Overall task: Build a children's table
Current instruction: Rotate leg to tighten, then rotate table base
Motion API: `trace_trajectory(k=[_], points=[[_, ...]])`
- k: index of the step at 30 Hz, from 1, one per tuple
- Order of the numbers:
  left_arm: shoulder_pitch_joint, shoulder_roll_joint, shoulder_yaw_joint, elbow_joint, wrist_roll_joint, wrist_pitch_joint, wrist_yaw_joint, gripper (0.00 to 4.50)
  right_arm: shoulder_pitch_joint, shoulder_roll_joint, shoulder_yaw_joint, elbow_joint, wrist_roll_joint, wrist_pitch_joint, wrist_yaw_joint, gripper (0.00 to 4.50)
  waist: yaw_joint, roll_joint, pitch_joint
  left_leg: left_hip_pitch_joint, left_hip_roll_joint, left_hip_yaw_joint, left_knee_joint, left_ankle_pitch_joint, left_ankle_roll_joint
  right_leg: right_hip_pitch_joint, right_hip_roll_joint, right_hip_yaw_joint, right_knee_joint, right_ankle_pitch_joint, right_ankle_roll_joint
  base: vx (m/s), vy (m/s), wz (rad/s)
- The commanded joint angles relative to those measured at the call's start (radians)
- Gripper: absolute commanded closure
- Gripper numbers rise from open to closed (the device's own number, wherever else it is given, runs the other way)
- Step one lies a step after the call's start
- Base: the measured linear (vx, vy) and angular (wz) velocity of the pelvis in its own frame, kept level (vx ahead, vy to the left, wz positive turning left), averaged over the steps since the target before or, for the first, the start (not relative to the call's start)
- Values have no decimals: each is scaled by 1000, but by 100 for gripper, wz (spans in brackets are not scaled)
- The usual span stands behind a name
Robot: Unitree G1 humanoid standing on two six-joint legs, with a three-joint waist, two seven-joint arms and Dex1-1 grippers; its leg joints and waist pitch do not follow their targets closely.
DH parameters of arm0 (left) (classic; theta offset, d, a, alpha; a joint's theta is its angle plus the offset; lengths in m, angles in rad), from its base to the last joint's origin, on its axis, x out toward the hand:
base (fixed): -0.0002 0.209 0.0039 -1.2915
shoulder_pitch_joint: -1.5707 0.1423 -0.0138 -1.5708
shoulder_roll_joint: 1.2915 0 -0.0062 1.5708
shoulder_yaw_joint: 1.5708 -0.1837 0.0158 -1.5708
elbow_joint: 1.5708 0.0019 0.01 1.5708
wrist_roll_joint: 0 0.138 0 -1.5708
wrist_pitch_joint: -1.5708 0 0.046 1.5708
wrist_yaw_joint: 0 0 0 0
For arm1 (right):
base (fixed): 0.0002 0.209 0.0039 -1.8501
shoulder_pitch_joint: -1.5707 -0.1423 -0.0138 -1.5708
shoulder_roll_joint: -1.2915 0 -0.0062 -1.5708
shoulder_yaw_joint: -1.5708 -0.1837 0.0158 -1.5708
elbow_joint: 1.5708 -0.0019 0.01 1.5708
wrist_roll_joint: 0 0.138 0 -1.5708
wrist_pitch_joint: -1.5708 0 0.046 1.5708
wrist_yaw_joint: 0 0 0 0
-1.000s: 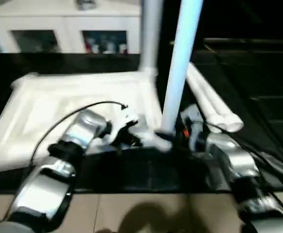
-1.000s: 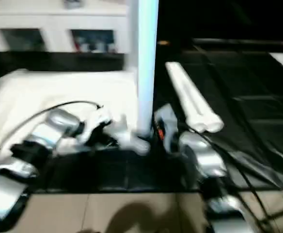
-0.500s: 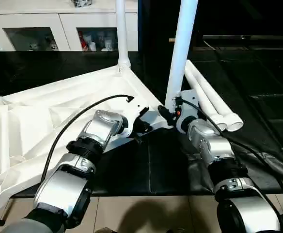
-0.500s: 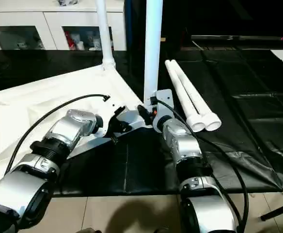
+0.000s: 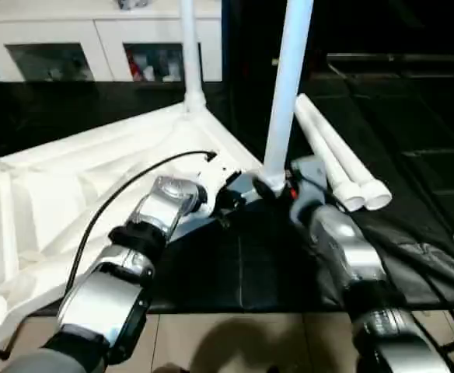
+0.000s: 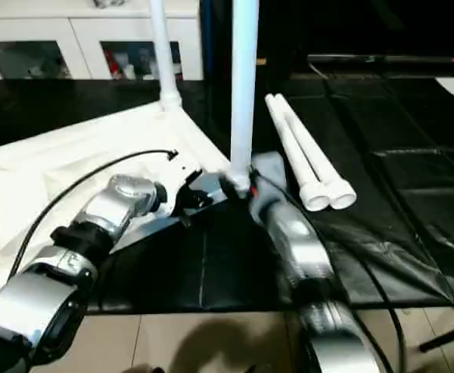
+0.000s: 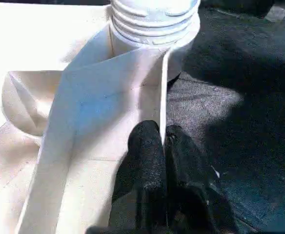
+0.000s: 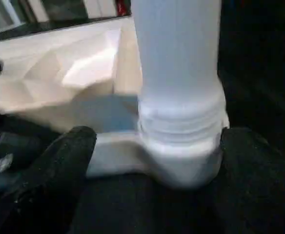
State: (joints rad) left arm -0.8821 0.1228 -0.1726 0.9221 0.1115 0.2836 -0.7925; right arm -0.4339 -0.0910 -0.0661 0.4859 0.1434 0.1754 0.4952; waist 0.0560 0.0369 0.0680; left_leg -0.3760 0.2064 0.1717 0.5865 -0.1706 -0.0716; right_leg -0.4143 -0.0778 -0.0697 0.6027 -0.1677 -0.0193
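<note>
White table top (image 5: 95, 179) lying upside down on a black mat (image 5: 242, 264), ribbed underside up, one corner pointing toward the robot. Near leg (image 5: 288, 85) standing upright in that corner's round socket (image 8: 181, 156); far leg (image 5: 188, 47) upright in the socket at the corner farthest from the robot. Two loose legs (image 5: 336, 159) lying side by side on the mat, just right of the near leg, apart from the top.

Left gripper (image 7: 161, 146) pressed together, pinching the thin raised rim of the top just beside the near socket, one finger on each side of the rim. Right gripper (image 8: 152, 146) spread wide around the base of the near leg, fingers (image 8: 64, 151) standing off to either side of the socket, not closed on it.

Bare mat in front of the near corner and to the right beyond the loose legs; tan floor (image 5: 211, 342) along the mat's near edge. White glass-door cabinet (image 5: 79, 47) behind the top.

Both silver forearms reaching forward and inward, meeting at the near corner: left forearm (image 5: 145, 225) low over the top's near edge, right forearm (image 5: 340, 249) over the mat.
</note>
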Motion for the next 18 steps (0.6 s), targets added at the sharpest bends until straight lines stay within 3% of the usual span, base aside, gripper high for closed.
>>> trace_trajectory(k=[1, 3, 4, 8, 9, 12, 13, 15, 16, 17, 18], points=[[-52, -3, 23, -25, -25, -43, 10, 392, 42, -13, 9, -92, 33, 44, 33, 0, 7, 4, -90, 8, 9, -2, -52, -141, 91, 80, -54, 37, -60, -21, -274, 0, 0, 0], [-50, -2, 23, -24, -23, -69, 13, 384, 81, -22, 6, -150, 58, 60, 54, 0, 11, 3, -86, 11, 11, -1, -55, -171, 84, 77, -55, 37, -66, -72, -264, 0, 0, 0], [-47, 0, 28, -34, -26, -85, 19, 359, 111, -27, 12, -195, 67, 73, 61, 0, 12, -2, -82, 12, 11, -1, -58, -191, 78, 76, -55, 36, -72, -118, -254, 0, 0, 0], [-39, 19, 53, -86, -49, -87, 21, 359, 168, -32, 39, -285, 82, 112, 83, 0, 12, -1, -79, 12, 12, -3, -63, -219, 59, 75, -56, 36, -79, -203, -225, 0, 0, 0], [-34, 32, 61, -113, -53, -76, 29, 359, 174, -28, 40, -297, 82, 123, 75, 0, 8, 4, -77, 11, 10, -4, -64, -233, 49, 73, -55, 35, -82, -234, -217, 0, 0, 0], [-1, 96, 93, -257, -61, 17, 35, 359, 166, -25, 70, -288, 58, 134, 72, 0, 5, 4, -77, 12, 15, -7, -69, -244, 31, 72, -57, 36, -79, -259, -211, 0, 0, 0], [27, 152, 106, -346, -51, 84, 32, 359, 157, -24, 90, -286, 51, 147, 78, 0, -1, 1, -77, 15, 16, -6, -69, -248, 24, 67, -54, 36, -79, -254, -211, 0, 0, 0], [43, 182, 106, -381, -40, 99, 23, 359, 151, -23, 96, -281, 46, 146, 75, 0, -3, 7, -76, 14, 13, -6, -68, -245, 23, 65, -52, 37, -78, -252, -210, 0, 0, 0], [80, 260, 117, -458, -17, 163, 5, 375, 133, -19, 108, -263, 42, 155, 75, 0, -4, 1, -77, 13, 15, -8, -69, -229, 19, 66, -54, 38, -71, -239, -210, 0, 0, 0], [80, 261, 117, -459, -17, 164, 5, 375, 132, -19, 108, -263, 42, 155, 75, 0, -4, 6, -77, 14, 18, -8, -71, -229, 14, 65, -54, 38, -69, -236, -210, 0, 0, 0], [96, 299, 120, -484, 4, 180, 3, 386, 124, -18, 115, -253, 36, 156, 75, 0, -8, -13, -75, 15, 15, -3, -69, -226, 18, 60, -49, 39, -76, -235, -204, 0, 0, 0]])
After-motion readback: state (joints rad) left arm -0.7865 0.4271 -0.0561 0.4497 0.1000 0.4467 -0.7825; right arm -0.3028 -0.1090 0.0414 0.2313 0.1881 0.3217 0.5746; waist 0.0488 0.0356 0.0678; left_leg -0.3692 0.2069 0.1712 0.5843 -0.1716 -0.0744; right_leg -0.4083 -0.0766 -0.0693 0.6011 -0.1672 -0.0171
